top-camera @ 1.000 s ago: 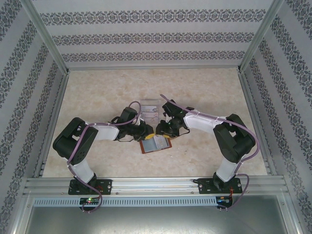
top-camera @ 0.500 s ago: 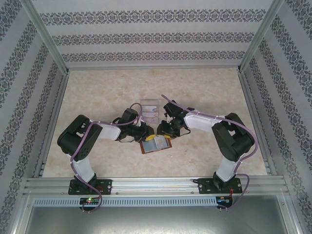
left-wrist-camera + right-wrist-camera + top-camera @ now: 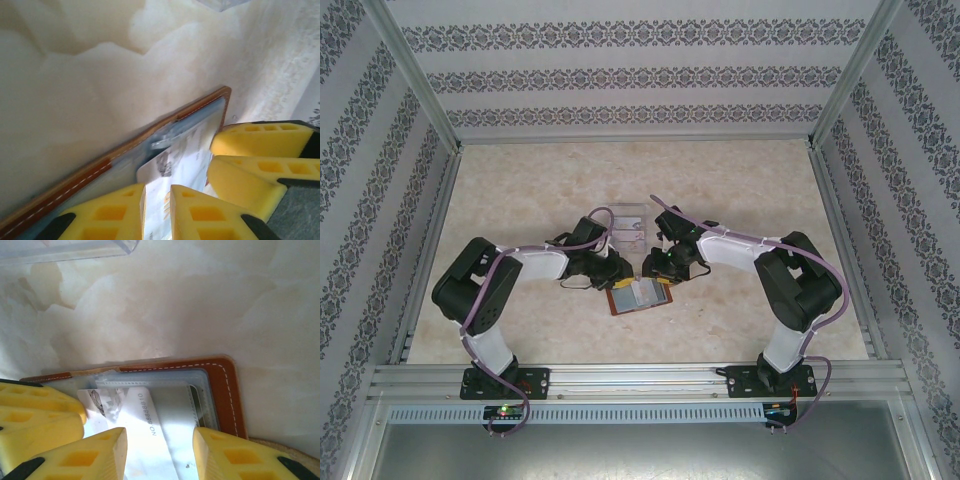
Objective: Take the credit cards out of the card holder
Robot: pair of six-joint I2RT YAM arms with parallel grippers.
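Wallet (image 3: 640,297), reddish-brown leather, lies open and flat on the pale marbled table (image 3: 750,200), near the middle, just in front of a clear plastic tray (image 3: 630,222). Grey-blue inner pockets face up. One pale card (image 3: 150,426) with printed digits sticks partly out of a pocket, slanted. The left gripper (image 3: 157,202) is low over the wallet's left part with its jaws narrow and the card's edge showing in the gap; I cannot tell whether it pinches the card. The right gripper (image 3: 160,452) has its jaws moderately apart with its left finger over the card and a gap visible only on the card's right side. The two grippers are close together, nearly touching.
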